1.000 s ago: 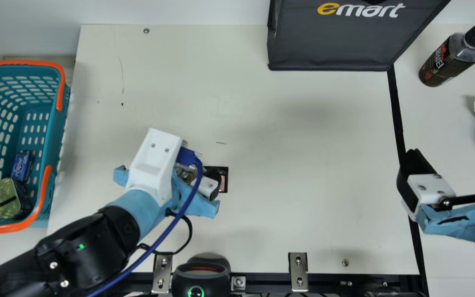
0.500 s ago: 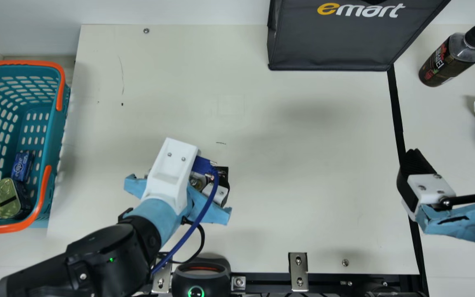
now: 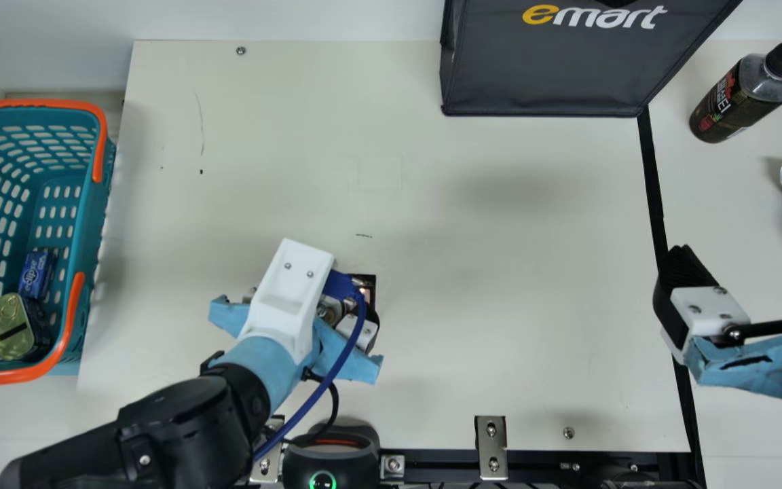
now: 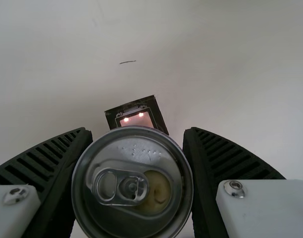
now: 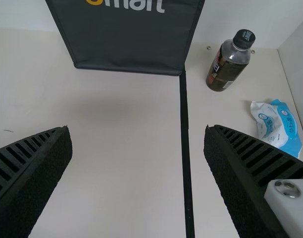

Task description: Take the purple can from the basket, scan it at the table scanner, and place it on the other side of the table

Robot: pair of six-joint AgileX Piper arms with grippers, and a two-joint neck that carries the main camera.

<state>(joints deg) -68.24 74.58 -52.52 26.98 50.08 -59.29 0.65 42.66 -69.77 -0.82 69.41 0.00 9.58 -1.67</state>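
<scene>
L gripper (image 4: 137, 131), w/ black ribbed fingers, is closed round a silver-lidded round can (image 4: 131, 223), gripped by opposite sides so the pull-tab lid faces the wrist cam; prob. the purple can, tho its side colour is hidden. In the L wrist view it's right by the small black-framed, lit window (image 4: 146, 119) set in the cream table (image 3: 499, 339), prob. the scanner. That placing looks meant to show its code to the glass; whether it's read, can't tell. The side grip likely leaves the base free for set-down. R gripper (image 5: 137, 129) is wide apart w/ nothing in it, near the black tape line (image 5: 186, 148). Past that: dark-labelled plastic bottle (image 5: 228, 62) & white-and-blue pouch (image 5: 277, 124). Next, judging from this: finish scan, then let go of the can near the scanner.
</scene>
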